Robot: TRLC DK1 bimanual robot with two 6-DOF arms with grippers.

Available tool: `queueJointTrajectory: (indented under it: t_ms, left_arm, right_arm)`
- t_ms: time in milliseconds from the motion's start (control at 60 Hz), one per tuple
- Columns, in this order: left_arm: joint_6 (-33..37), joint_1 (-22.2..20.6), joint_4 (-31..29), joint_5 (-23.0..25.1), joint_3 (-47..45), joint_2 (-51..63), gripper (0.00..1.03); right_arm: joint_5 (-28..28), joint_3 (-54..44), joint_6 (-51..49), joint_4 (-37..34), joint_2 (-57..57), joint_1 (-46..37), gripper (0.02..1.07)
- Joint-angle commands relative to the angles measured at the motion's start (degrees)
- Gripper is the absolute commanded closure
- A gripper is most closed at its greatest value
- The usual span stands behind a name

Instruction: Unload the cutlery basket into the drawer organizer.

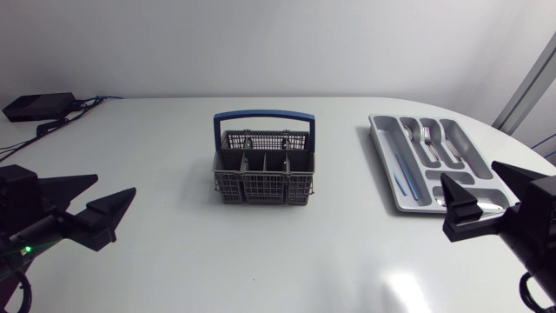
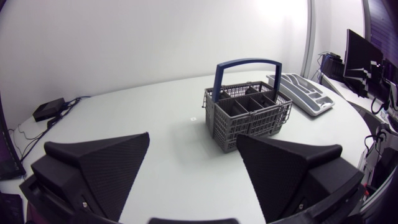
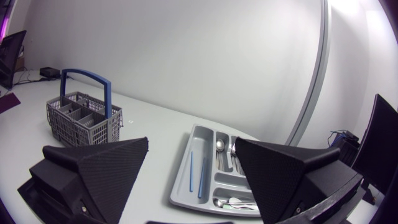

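Note:
The grey cutlery basket (image 1: 261,187) with its blue handle stands upright mid-table; no cutlery shows above its rim. Right of it lies the grey drawer organizer (image 1: 377,132), holding forks, spoons and two thin blue sticks (image 1: 401,169). My left gripper (image 1: 115,185) is open at the front left, well short of the basket (image 2: 255,124), nothing between its fingers. At the front right, my right gripper (image 1: 472,174) hangs open over the organizer's near end. In the right wrist view the organizer (image 3: 180,186) lies ahead of that gripper (image 3: 191,142), with the basket (image 3: 78,130) farther off.
A black box (image 1: 39,106) with cables sits at the table's far left corner, also seen in the left wrist view (image 2: 50,109). The white tabletop (image 1: 261,261) stretches bare in front of the basket and between the arms.

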Motion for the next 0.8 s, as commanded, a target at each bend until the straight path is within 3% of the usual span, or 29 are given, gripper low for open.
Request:
queueJointTrajectory:
  t_ms: [0, 433, 783]
  left_arm:
    - [-1.2, -0.3, 1.6, -1.6, -3.2, -2.6, 0.05]
    - [-6.8, -2.7, 8.9, -12.2, -14.4, -15.8, 0.05]
    - [-10.5, -4.4, 13.9, -19.5, -22.0, -24.7, 0.06]
  right_arm:
    - [0.7, -3.0, 3.7, 0.4, -2.6, -0.5, 0.06]
    - [1.6, -12.9, 13.5, 1.5, -15.6, -1.0, 0.06]
    - [1.6, -12.9, 13.5, 1.5, -15.6, -1.0, 0.06]
